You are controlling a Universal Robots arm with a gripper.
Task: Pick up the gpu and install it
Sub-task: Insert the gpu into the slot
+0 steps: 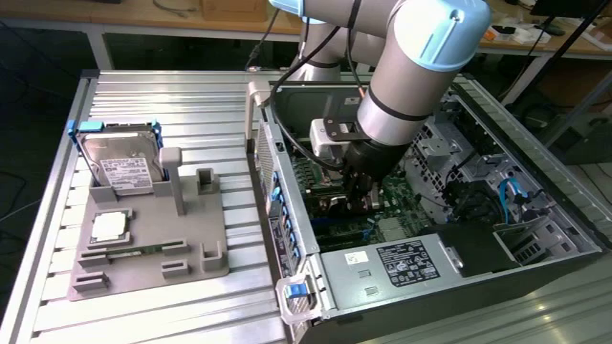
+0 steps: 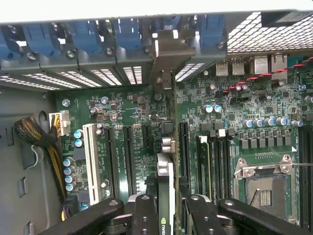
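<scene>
We've got the gripper (image 2: 168, 215) down inside the PC case (image 1: 535, 236), right over the motherboard (image 2: 132, 112). Its black fingers (image 2: 145, 215) are pinched narrow on the gpu (image 2: 165, 178), one per face. The card stands edge-on betw. them, perpendicular to the motherboard.

The gpu's silver bracket (image 2: 165, 54) sits at the motherboard's rear edge, against the case's slotted back wall and among the blue clips (image 2: 83, 34). The card's lower edge runs along a long black slot near the motherboard's middle, betw. the white slot (image 2: 90, 161) and the CPU socket (image 2: 264, 183). We can't tell if it's seated or just above the slot.

Handling, as we judge it:
- **Weight and stiffness:** light, thin and stiff, so it won't sag in a two-finger pinch.
- **Fragility:** it's fragile, w/ small parts on the faces and bare edge contacts facing the motherboard.
- **Slip:** the flat faces look smooth, so it could pivot or slip if pushed off-centre.
- **Where to hold:** approx. mid-length on the flat faces, up by the edge farthest from the motherboard, clear of bracket and contacts.
</scene>
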